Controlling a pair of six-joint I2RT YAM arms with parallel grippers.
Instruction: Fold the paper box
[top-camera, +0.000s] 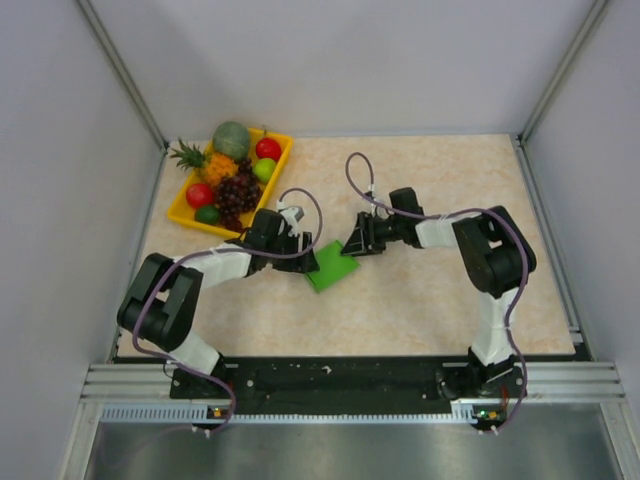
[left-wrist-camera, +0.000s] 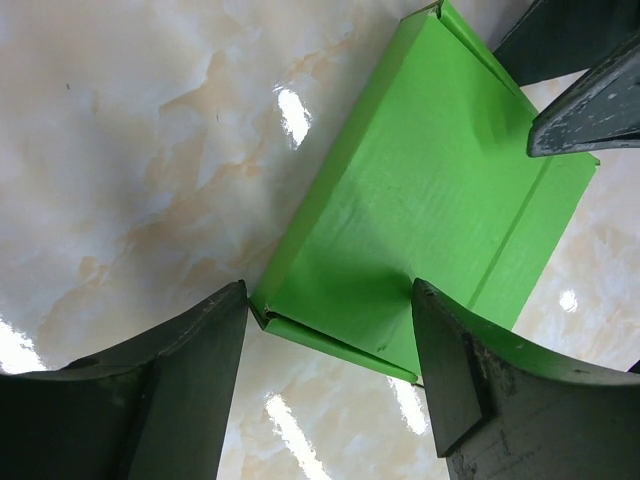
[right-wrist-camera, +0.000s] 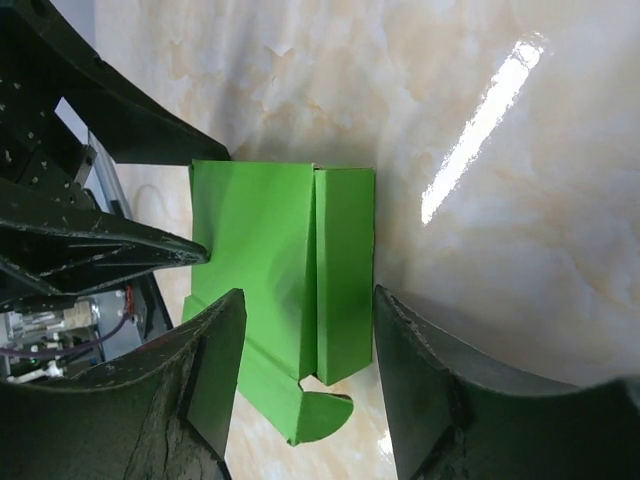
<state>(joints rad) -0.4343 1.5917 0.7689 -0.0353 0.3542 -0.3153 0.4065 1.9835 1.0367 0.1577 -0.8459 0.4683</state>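
Two tools meet over one small green piece near the middle of the bench (top-camera: 430, 300). The left tool (left-wrist-camera: 330, 300) has its jaws spread wide, gripping nothing. In its wrist view the dark fingers (left-wrist-camera: 190, 390) stand to either side of the near edge of the paper box (left-wrist-camera: 430, 200), one tip just beside a corner and the other overlapping the edge. Whether either tip touches the card I cannot tell. The right tool (right-wrist-camera: 310, 298) is likewise parted and holds nothing. Its fingers (right-wrist-camera: 430, 390) straddle a narrow folded panel of the box, which lies flat on the marbled surface with a rounded tab sticking out at one end. From above, the box is a compact green rectangle lying askew between the two tool tips, with the left tool at its left edge and the right tool at its upper corner. Well apart, toward the far left corner, sits a yellow tray (top-camera: 185, 205) heaped with fruit.
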